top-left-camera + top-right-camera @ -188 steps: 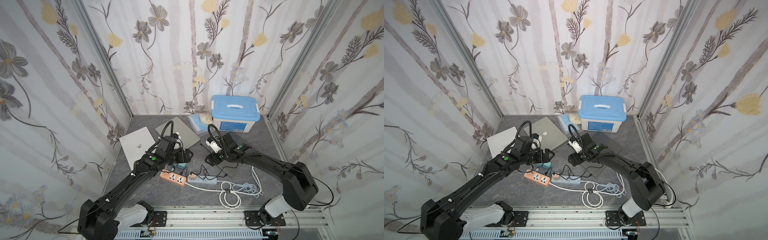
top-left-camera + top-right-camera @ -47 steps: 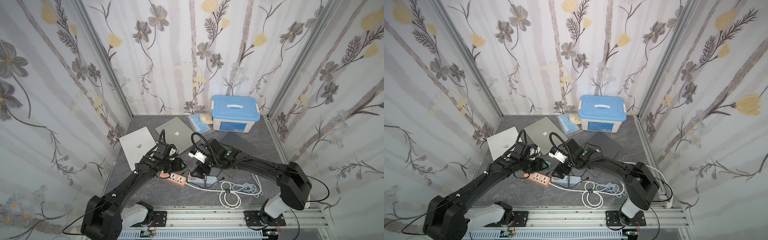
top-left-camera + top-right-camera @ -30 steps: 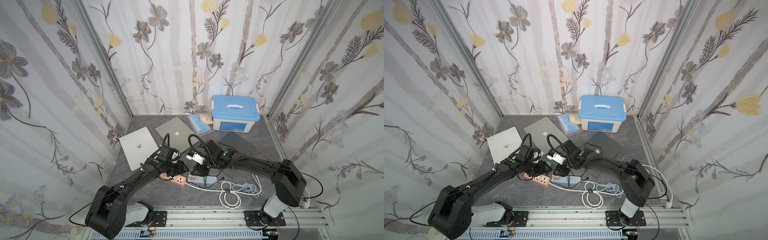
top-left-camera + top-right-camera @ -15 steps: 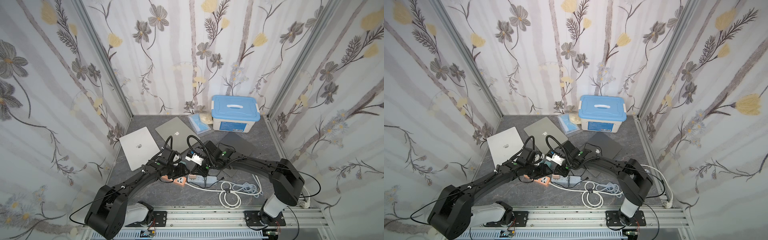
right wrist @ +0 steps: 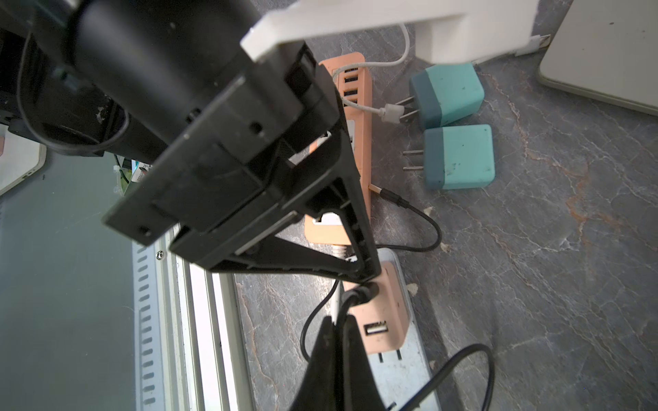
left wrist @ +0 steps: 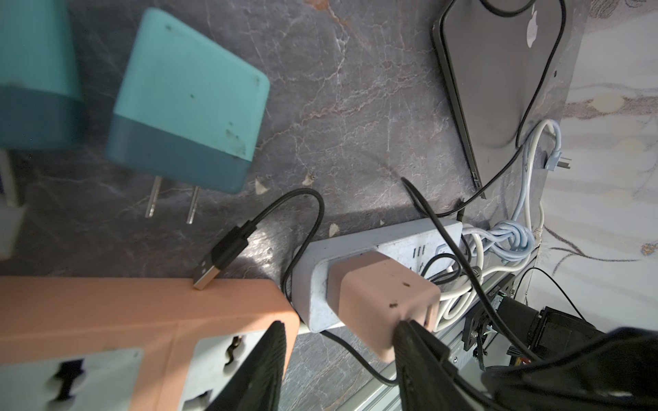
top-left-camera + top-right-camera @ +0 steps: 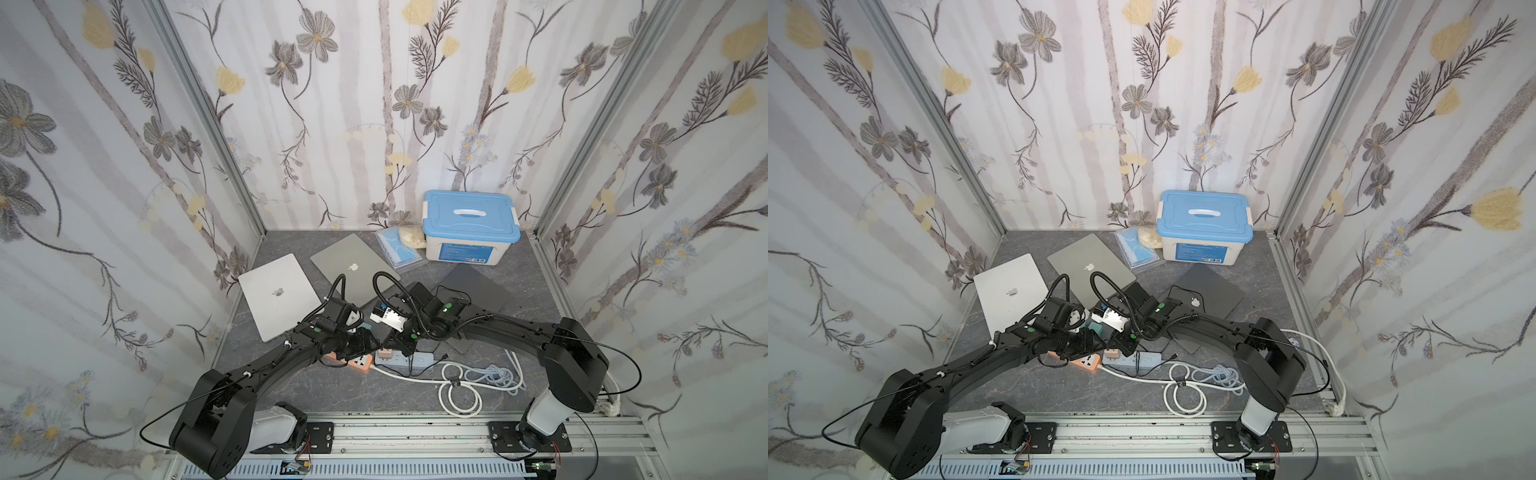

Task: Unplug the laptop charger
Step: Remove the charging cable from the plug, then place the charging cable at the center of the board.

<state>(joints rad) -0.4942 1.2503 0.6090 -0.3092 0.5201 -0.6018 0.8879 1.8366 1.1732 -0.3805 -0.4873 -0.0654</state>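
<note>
Arms from both sides meet over the grey power strip (image 7: 419,358) in both top views. The pink charger (image 7: 384,353) sits plugged into that strip's end. The left gripper (image 7: 363,341) and right gripper (image 7: 400,345) crowd above it, and their jaws cannot be made out there. An orange power strip (image 7: 360,363) lies just beside the grey power strip's end.

Left wrist view: the left gripper (image 6: 340,325) stands apart, gripping nothing. One fingertip (image 6: 404,325) touches the charger's (image 6: 381,306) corner on the grey power strip.

Right wrist view: the right gripper (image 5: 338,320) is pinched tight on a black cable (image 5: 359,293) right at the charger, above the grey power strip. Two teal adapters (image 5: 459,156) lie unplugged near it.
</note>
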